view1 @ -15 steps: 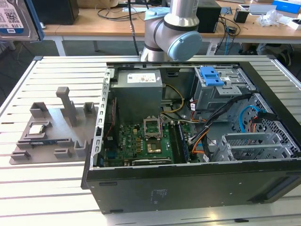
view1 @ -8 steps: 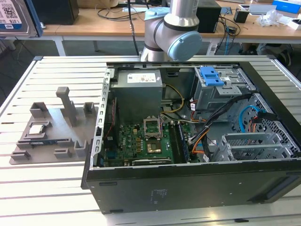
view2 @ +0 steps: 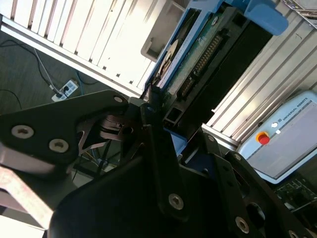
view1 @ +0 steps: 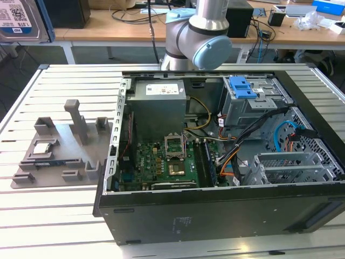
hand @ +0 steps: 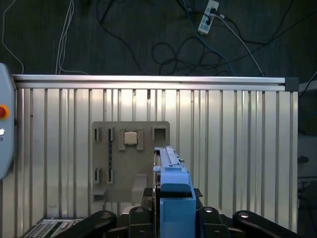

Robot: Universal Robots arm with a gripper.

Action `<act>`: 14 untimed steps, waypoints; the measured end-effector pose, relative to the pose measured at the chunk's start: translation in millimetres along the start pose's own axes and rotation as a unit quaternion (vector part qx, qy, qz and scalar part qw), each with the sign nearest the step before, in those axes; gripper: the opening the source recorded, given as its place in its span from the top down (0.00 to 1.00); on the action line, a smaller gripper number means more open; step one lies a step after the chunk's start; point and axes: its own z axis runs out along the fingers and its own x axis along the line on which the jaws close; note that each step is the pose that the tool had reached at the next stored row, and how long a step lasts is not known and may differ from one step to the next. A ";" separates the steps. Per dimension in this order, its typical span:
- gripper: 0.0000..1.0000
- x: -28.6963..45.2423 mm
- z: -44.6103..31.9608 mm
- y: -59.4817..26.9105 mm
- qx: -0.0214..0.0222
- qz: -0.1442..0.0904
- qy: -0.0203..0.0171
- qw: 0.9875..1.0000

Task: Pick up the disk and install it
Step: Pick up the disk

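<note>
Closest to the second wrist camera, the gripper (view2: 158,101) is clamping the disk (view2: 198,49). Its black fingers (view2: 151,116) are closed on one end, so the disk is standing edge-on with its green circuit side showing. In the first wrist view the disk (hand: 170,171) is hanging well above the slatted table (hand: 237,148) and is seen against the rim of the grey fixture tray (hand: 131,173), where a small silver chip (hand: 131,138) is sitting in a pocket. In the exterior view the disk (view1: 19,19) is showing at eleven o'clock, label towards the camera, well apart from the open computer case (view1: 215,216), which is lying from the centre towards four o'clock. The tray is resting at nine o'clock, and the arm (view1: 199,32) is rising at twelve o'clock.
</note>
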 end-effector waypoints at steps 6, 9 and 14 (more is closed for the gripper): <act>0.64 0.1 -0.1 -9.9 0.000 0.000 0.000 1.000; 0.64 0.1 -0.3 -17.1 0.000 0.000 0.000 1.000; 0.64 0.2 -0.5 -31.5 0.000 0.000 0.000 1.000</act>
